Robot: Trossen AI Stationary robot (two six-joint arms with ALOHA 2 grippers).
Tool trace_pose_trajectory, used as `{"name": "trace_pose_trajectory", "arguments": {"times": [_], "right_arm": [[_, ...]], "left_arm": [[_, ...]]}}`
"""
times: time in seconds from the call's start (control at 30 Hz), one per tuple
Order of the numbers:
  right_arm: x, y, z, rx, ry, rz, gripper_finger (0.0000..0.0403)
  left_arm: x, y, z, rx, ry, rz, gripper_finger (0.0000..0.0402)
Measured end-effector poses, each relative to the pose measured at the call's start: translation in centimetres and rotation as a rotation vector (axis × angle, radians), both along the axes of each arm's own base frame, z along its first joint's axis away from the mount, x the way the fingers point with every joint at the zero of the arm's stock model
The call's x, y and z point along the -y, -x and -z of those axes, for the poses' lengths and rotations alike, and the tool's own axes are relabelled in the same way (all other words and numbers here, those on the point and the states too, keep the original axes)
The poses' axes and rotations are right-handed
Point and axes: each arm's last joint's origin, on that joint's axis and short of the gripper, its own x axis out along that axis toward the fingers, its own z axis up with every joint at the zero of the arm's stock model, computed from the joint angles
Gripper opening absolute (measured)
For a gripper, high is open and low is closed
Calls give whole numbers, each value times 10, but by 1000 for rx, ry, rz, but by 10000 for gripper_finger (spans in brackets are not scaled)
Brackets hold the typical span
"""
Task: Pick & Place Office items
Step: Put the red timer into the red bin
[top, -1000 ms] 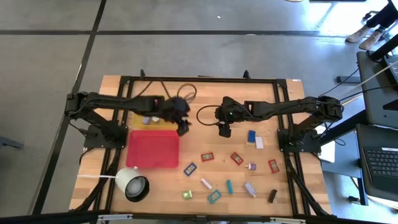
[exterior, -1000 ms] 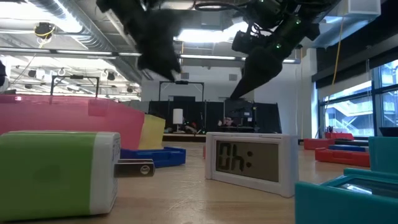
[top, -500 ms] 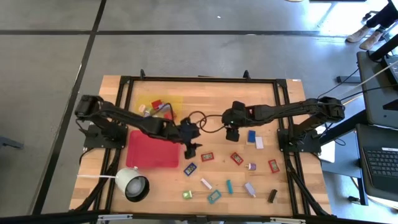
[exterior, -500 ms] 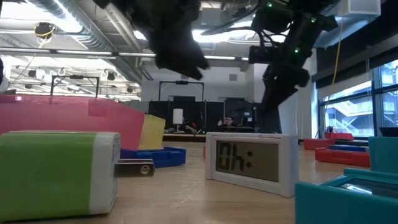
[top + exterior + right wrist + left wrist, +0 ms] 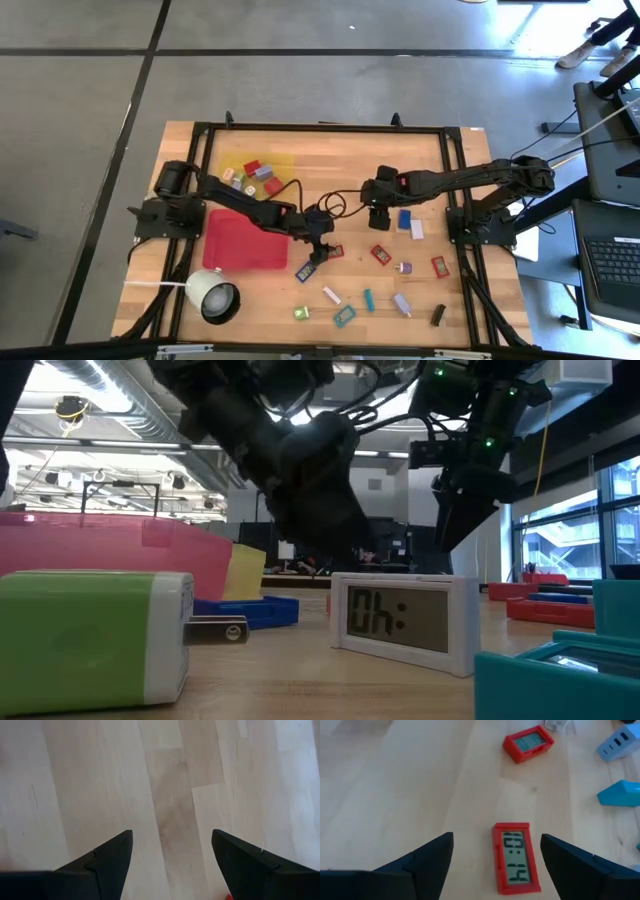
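Small office items lie scattered on the wooden table. My left gripper (image 5: 320, 249) (image 5: 496, 836) is open and low over a small red clock (image 5: 516, 865) (image 5: 333, 251), one finger on either side, clear of it. A second red clock (image 5: 527, 742) lies farther on. My right gripper (image 5: 377, 217) (image 5: 172, 832) stands open above bare wood near the table's middle, beside a blue block (image 5: 404, 219). Several pieces (image 5: 256, 172) lie in the yellow tray (image 5: 283, 161).
A red tray (image 5: 245, 238) lies left of my left gripper, and a white cup with a cord (image 5: 212, 296) sits at the near left. Blue (image 5: 306, 270), teal (image 5: 344, 315), green (image 5: 301, 313) and black (image 5: 438, 315) pieces dot the near half. A cable loops at the middle (image 5: 340, 205).
My left gripper has swung from beside the yellow tray toward the table's near right, past the red tray's corner, and gone down to the small red clock. My right gripper has shifted a little toward the right edge and tipped further down.
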Motion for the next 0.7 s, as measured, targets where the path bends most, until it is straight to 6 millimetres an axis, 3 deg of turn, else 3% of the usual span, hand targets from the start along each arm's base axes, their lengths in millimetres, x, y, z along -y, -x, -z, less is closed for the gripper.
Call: {"name": "trace_pose_trajectory", "arguments": {"times": [0.37, 0.53, 0.7], "right_arm": [[0, 0, 0, 9, -8, 20, 274], [0, -1, 0, 18, -10, 26, 274], [0, -2, -1, 26, -9, 23, 274]], "left_arm": [[33, -1, 17, 22, -192, 175, 317], [35, -1, 22, 9, -245, 131, 318], [35, -2, 30, -12, -162, 118, 318]]}}
